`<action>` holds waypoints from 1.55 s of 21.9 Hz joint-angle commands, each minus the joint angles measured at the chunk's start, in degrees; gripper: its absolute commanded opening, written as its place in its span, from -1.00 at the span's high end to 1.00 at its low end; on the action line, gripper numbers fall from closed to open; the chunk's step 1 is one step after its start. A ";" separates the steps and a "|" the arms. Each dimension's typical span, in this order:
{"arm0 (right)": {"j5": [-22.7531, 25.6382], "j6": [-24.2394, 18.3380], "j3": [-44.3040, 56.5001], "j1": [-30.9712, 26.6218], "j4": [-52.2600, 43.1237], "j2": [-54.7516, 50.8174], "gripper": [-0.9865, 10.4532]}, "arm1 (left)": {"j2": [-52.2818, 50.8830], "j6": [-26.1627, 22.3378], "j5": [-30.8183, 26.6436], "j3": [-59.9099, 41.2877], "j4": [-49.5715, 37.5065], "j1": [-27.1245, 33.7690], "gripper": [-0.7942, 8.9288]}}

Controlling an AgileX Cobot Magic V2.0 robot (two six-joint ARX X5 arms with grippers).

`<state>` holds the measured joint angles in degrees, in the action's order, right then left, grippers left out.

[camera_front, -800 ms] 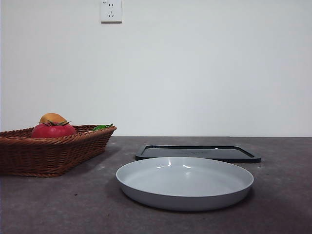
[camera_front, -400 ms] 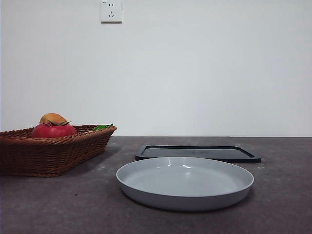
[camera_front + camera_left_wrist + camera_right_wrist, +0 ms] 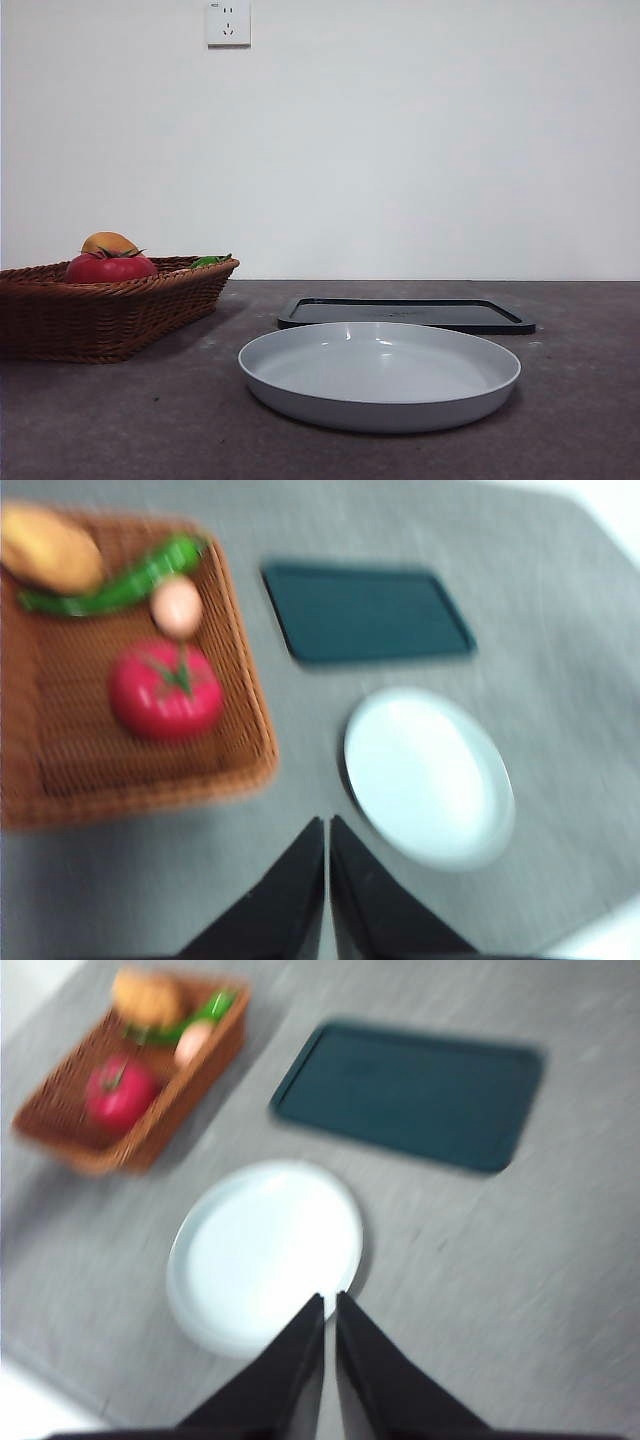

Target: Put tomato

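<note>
While both arms rise high above the table, the left gripper (image 3: 327, 825) and the right gripper (image 3: 329, 1302) each have their jaws pressed together and hold nothing. Nearest to the front camera stands the grey plate (image 3: 380, 412), with the dark tray (image 3: 405, 313) behind it. Farther to the side, the tomato (image 3: 110, 267) lies in the wicker basket (image 3: 90, 320), beside the orange-tan item (image 3: 108, 241). Judging from the wrist views, the left gripper seems nearer to the tomato.

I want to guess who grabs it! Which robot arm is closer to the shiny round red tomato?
Probably the left. The left gripper hangs high near the woven basket holding the tomato. The right gripper hangs over the white plate, farther off.
</note>
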<state>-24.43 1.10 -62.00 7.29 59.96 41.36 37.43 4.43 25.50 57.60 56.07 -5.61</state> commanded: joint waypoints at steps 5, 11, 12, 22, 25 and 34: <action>-0.24 -2.27 -1.22 5.16 1.60 0.52 0.81 | 1.64 -5.27 0.28 3.10 5.64 -1.40 0.82; -0.17 -3.02 -1.22 5.70 1.33 0.52 0.76 | 1.64 -5.22 0.26 3.10 5.64 -1.40 0.52; -0.17 -2.99 -1.22 5.70 1.33 0.52 0.60 | 1.64 -5.22 0.26 3.10 5.64 -1.40 0.31; -0.13 -1.55 -1.22 5.70 0.02 0.52 0.03 | 4.74 -5.29 -0.61 3.08 0.85 -1.40 -0.13; -0.20 -1.55 -1.22 5.70 0.04 0.52 0.03 | 9.27 -5.40 -0.83 3.10 -6.10 -1.40 -0.13; -0.20 -1.53 -1.22 5.70 0.04 0.52 0.03 | 29.59 -12.28 -12.66 3.10 -22.56 -5.55 -0.13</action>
<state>-24.43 -1.06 -62.02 12.75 60.58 41.56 66.50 -5.85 13.02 59.46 34.00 -11.00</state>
